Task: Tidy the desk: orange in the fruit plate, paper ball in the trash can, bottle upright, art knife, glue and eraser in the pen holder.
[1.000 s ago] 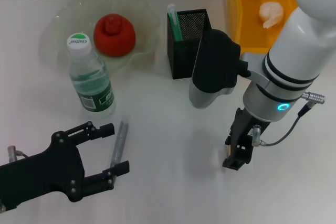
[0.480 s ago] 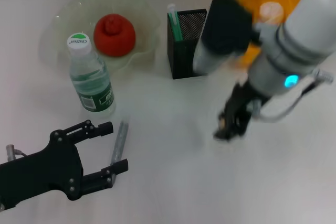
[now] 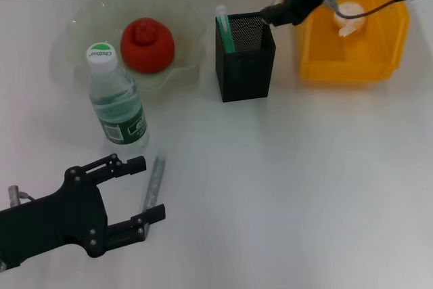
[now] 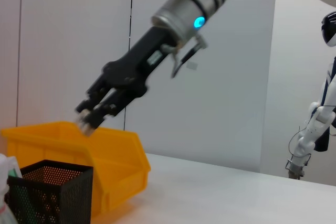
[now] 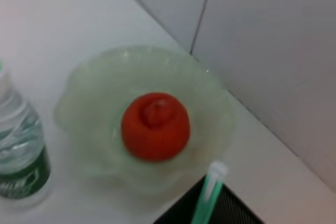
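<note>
Now right gripper [image 3: 268,13] above pen holder [image 3: 245,59]

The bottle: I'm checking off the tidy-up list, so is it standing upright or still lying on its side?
Upright. In the head view the bottle stands on its base on the table, white cap on top, just in front of the fruit plate.

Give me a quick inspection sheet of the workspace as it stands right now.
Surface: white table, no spills seen.
Job's things: orange in fruit plate; bottle upright; paper ball in trash can; green stick in pen holder; grey art knife lying on table.
Clutter: nothing seen.
Grippers: right gripper above pen holder, holding a small pale item; left gripper open around art knife.
Cables: one on the right wrist.
Surroundings: another robot by wall.
</note>
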Available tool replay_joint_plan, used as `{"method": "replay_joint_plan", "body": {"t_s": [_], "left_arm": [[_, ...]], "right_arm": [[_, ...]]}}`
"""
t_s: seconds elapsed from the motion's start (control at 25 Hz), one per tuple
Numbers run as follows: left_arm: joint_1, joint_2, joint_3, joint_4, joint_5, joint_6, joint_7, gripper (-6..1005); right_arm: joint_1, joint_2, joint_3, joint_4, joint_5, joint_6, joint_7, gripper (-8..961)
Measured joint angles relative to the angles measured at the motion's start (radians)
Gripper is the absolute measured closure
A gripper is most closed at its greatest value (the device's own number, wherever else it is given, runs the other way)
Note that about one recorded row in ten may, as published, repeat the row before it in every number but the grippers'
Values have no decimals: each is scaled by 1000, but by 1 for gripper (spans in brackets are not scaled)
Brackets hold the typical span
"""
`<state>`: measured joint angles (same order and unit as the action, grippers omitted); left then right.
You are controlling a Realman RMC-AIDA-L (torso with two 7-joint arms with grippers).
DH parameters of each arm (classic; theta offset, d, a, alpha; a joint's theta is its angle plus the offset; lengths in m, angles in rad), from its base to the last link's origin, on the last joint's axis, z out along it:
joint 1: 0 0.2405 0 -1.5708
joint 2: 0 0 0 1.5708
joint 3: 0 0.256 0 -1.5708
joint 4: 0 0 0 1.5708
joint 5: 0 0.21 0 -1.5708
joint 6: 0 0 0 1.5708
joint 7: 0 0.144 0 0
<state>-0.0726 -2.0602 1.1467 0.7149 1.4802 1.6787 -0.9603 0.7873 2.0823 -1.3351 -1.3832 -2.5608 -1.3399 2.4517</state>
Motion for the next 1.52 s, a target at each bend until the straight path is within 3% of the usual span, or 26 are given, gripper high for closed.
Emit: {"method": "replay_joint_plan", "body": {"t_s": [0.08, 0.28, 0.56, 0.72, 0.84, 0.88, 0.92, 1.0, 1.04, 1.08, 1.12, 1.2, 1.32, 1.36, 1.4, 1.44, 1.48, 1.52], "left_arm": [[-2, 0, -1, 0, 0, 0, 0, 270], [-3, -1, -1, 0, 0, 0, 0, 271], [1, 0, -1, 8, 0, 7, -13, 272], [2, 1, -2, 15, 0, 27, -22, 272], [-4, 3, -4, 30, 0, 41, -65, 273], [2, -1, -3, 68, 0, 43, -115, 273], [13, -6, 3, 126, 0, 44, -164, 273], [13, -6, 3, 126, 0, 44, -164, 273], [69, -12, 55, 298, 0, -4, -279, 273], [90, -12, 87, 369, 3, -48, -346, 273], [90, -12, 87, 369, 3, -48, -346, 273], [130, -10, 155, 537, 47, -148, -518, 274], [130, -10, 155, 537, 47, -148, -518, 274], [154, -12, 193, 633, 102, -211, -624, 274], [154, -12, 193, 633, 102, -211, -624, 274], [200, -11, 361, 903, 382, -412, -995, 274], [198, -11, 399, 952, 473, -432, -1089, 274], [198, -11, 399, 952, 473, -432, -1089, 274]], "right_arm": [[41, 0, 0, 119, 7, 87, -14, 550], [100, 0, -4, 255, 11, 139, -20, 550], [96, 2, -4, 270, 17, 137, -20, 503], [59, 2, 5, 231, 69, 132, -18, 457], [-54, 0, 7, 99, 177, 133, -53, 422], [-173, 0, 1, -11, 291, 135, -126, 384], [-173, 0, 1, -11, 291, 135, -126, 346], [-304, 1, -3, -101, 426, 140, -242, 271], [-363, 2, -3, -128, 495, 142, -306, 233], [-428, 3, -3, -138, 566, 139, -393, 195], [-491, 3, 1, -140, 645, 134, -491, 183], [-598, 5, 11, -115, 769, 112, -664, 172], [-702, 6, 33, -18, 900, 58, -864, 174], [-721, 6, 44, 21, 926, 35, -912, 174], [-735, 5, 62, 70, 953, 8, -969, 175], [-745, 4, 81, 120, 973, -21, -1016, 175], [-751, 4, 100, 172, 991, -52, -1063, 175], [-753, 2, 118, 220, 1002, -78, -1103, 176]]}}
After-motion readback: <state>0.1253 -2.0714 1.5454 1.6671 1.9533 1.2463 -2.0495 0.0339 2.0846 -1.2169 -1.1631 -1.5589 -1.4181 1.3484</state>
